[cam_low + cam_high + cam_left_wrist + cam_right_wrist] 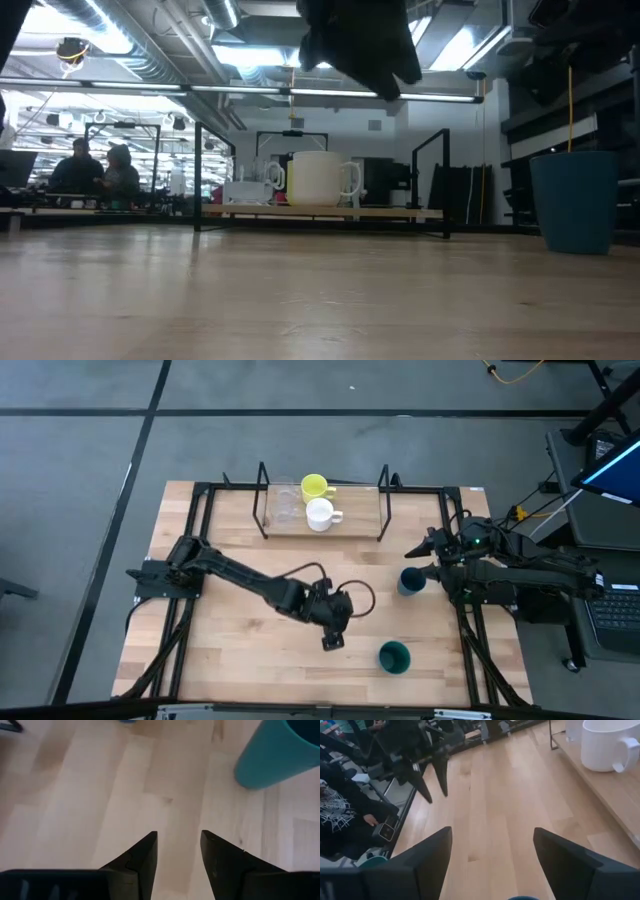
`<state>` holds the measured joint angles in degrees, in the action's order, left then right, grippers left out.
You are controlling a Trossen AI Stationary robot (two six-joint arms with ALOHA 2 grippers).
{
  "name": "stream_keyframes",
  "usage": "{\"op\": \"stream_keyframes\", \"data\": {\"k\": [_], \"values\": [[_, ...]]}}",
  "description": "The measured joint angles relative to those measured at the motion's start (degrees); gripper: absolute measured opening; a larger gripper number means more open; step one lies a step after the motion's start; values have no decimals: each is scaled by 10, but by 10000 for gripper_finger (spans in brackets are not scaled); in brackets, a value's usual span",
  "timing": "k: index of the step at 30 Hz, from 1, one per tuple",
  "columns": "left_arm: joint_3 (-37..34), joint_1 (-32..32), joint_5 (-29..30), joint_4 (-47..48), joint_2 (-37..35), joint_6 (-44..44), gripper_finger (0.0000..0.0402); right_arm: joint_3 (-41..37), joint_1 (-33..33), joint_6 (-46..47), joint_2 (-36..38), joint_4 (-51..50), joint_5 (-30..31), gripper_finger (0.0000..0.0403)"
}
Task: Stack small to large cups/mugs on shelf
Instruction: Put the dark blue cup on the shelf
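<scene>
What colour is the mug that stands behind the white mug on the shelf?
Yellow. The yellow mug behind the white mug on the shelf shows best in the high view.

Illumination: bright overhead ceiling strip lights [250, 55], producing glare in the low view. The worktop [230, 640] is evenly lit with soft shadows. The near worktop surface is blurred in the low view.

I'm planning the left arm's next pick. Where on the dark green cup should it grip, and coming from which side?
Likely the rim, from straight above. The dark green cup stands upright and alone on the table, mouth open upward, with no handle visible. One finger could go inside and one outside its wall. The left gripper, open and empty, hovers just beside it, so the reach looks short.
</scene>
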<state>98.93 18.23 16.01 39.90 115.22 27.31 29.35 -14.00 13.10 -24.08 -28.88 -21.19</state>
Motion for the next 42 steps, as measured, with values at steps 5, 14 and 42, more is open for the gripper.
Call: {"op": "stream_keyframes", "data": {"k": [5,14,42], "values": [[-57,18,7,-75,0,32,144,38,0,-30,-27,-16,1,282],[-65,22,49,-1,-13,19,143,195,5,-89,-133,-179,32,282],[-73,-36,130,319,-190,8,138,338,232,-2,-334,-413,305,282]]}}
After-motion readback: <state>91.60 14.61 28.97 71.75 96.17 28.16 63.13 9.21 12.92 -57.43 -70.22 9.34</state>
